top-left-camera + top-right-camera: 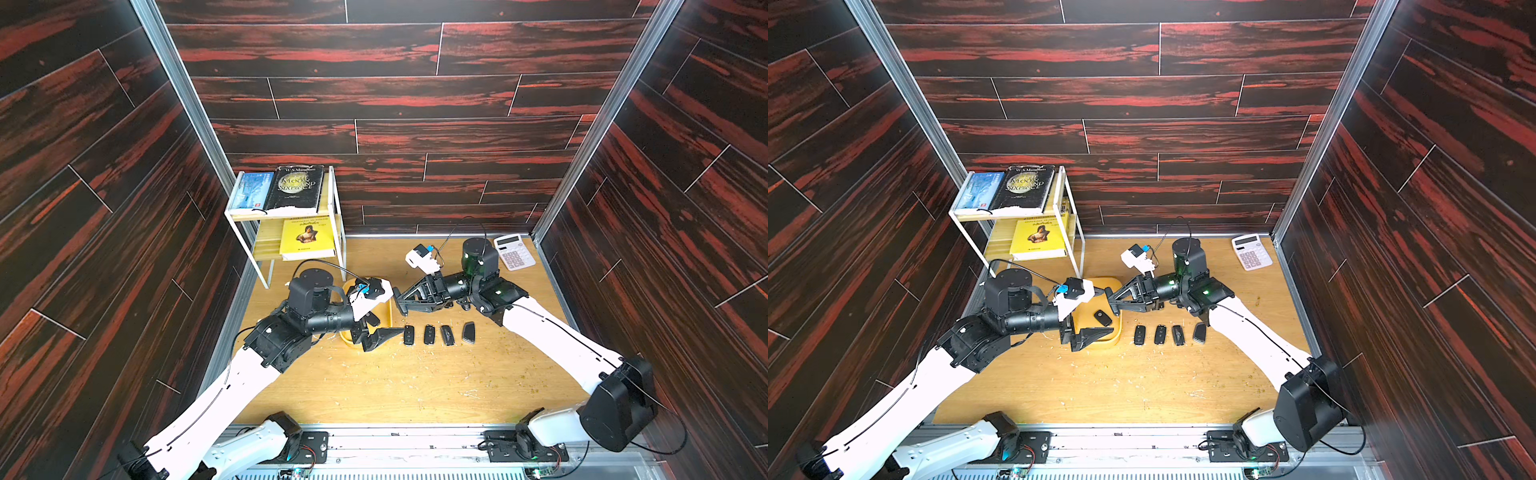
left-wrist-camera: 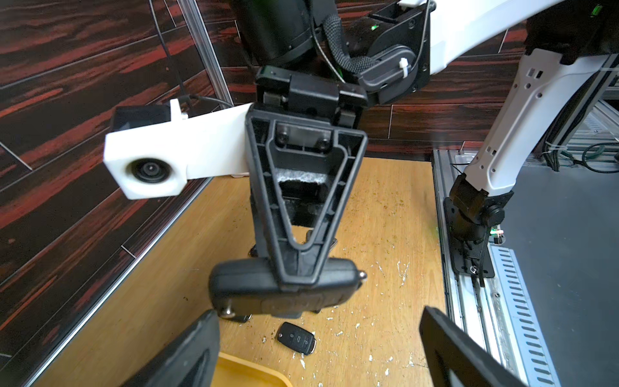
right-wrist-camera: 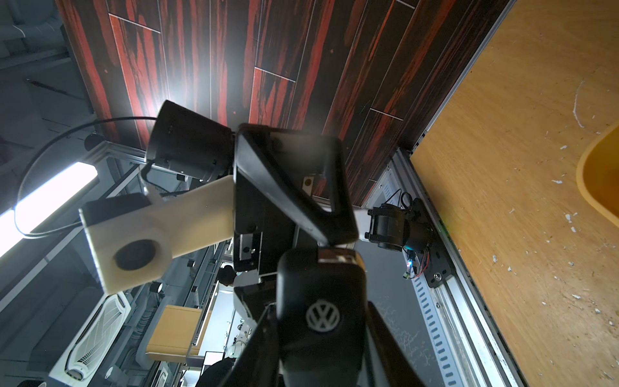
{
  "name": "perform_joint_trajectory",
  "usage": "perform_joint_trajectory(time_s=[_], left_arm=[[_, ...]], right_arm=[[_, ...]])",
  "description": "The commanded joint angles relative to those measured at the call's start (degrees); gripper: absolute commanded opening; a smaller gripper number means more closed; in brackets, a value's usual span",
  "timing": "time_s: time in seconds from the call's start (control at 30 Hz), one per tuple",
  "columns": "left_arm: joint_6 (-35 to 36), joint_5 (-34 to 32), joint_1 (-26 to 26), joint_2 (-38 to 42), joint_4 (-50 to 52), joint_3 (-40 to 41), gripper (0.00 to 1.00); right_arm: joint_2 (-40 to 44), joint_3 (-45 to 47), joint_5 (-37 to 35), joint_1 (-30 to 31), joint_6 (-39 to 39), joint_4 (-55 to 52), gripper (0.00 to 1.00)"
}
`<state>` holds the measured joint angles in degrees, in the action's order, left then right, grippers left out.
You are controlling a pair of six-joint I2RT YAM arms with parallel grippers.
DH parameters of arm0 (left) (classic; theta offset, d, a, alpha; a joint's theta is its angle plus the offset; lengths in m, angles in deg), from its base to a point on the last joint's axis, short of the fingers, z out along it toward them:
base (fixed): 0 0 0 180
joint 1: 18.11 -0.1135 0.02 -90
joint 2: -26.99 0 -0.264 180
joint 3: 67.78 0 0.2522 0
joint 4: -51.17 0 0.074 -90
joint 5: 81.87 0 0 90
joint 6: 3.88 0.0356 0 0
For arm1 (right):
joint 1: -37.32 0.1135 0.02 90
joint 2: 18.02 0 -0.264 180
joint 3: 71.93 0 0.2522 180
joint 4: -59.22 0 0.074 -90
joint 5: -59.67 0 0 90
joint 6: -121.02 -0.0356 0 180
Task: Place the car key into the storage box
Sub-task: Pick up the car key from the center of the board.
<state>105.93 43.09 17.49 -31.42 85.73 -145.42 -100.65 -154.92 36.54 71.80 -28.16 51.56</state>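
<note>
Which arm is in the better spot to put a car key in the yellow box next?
The right arm. The right hand grips a car key close to the storage box rim. The left hand is open and empty, so it would need to fetch one first.

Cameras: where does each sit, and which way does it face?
Top views: high above the robot, looking down on the table; left gripper, right gripper show.
Left wrist: faces the right gripper holding the car key; own fingertips show.
Right wrist: faces the left gripper; own fingers show.
Shared: both wrist views show the storage box.
</note>
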Motion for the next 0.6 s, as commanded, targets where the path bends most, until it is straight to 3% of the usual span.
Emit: perform_joint_trajectory(time_s=[0.0, 0.57], left_arm=[[1.6, -0.1, 0.3, 0.3, -1.4, 1.1, 0.97], [2.9, -5.4, 0.3, 0.9, -6.3, 3.2, 0.97]], right_arm=[[0.4, -0.7, 0.4, 1.2, -1.3, 2.5, 0.36], [0.1, 0.1, -0.8, 2.5, -1.6, 3.0, 0.36]])
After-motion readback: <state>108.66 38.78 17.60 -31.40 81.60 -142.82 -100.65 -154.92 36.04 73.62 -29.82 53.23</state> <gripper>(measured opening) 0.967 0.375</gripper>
